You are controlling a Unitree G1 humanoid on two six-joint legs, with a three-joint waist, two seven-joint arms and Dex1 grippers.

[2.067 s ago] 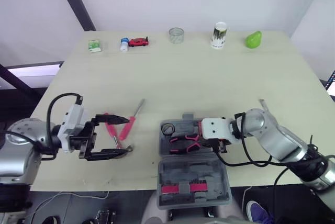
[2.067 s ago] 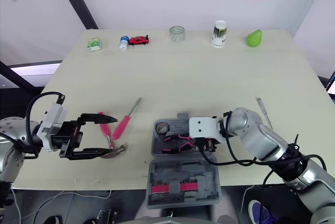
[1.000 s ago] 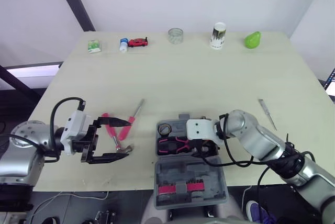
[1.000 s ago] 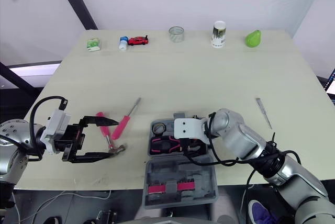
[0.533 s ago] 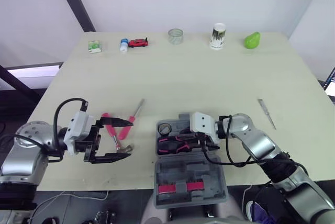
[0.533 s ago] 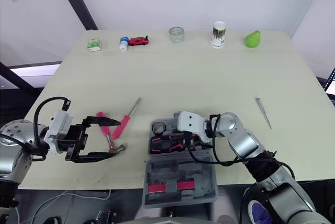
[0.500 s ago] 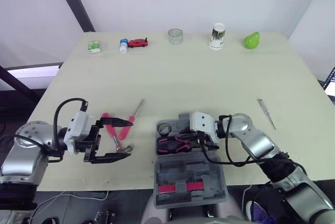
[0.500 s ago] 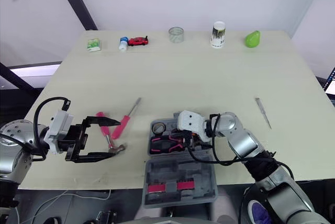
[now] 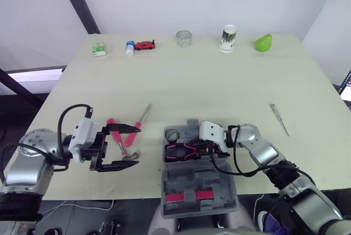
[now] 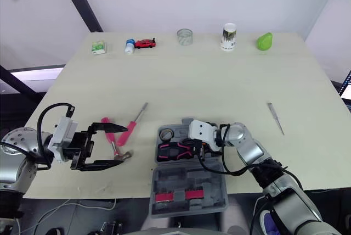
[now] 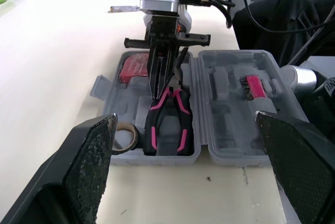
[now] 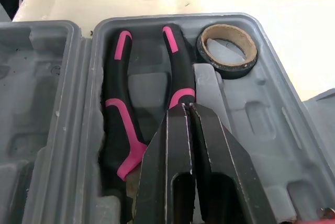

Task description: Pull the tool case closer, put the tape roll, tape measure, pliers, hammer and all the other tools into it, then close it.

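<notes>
The grey tool case (image 9: 221, 160) lies open at the table's near edge, lid toward me. In its tray sit the pink-and-black pliers (image 12: 121, 110), a tape roll (image 12: 227, 50) and a red item (image 11: 134, 67). My right gripper (image 12: 180, 110) hovers shut just over the pliers' joint, with nothing between its fingers. Left of the case, my left gripper (image 9: 136, 146) is wide open well above the hammer (image 9: 132, 156), which lies on the table. A pink-handled screwdriver (image 9: 137, 127) rests beside the hammer's pink handle.
Another screwdriver (image 9: 278, 118) lies far right on the table. Along the back edge stand a green packet (image 9: 98, 48), a small bottle (image 9: 130, 46), a red toy car (image 9: 145, 44), a glass jar (image 9: 184, 38), a cup (image 9: 229, 37) and a green pear (image 9: 264, 42).
My right gripper has slid left along the case tray and stays over the pliers, its arm drawn back toward me. The left gripper has barely moved.
</notes>
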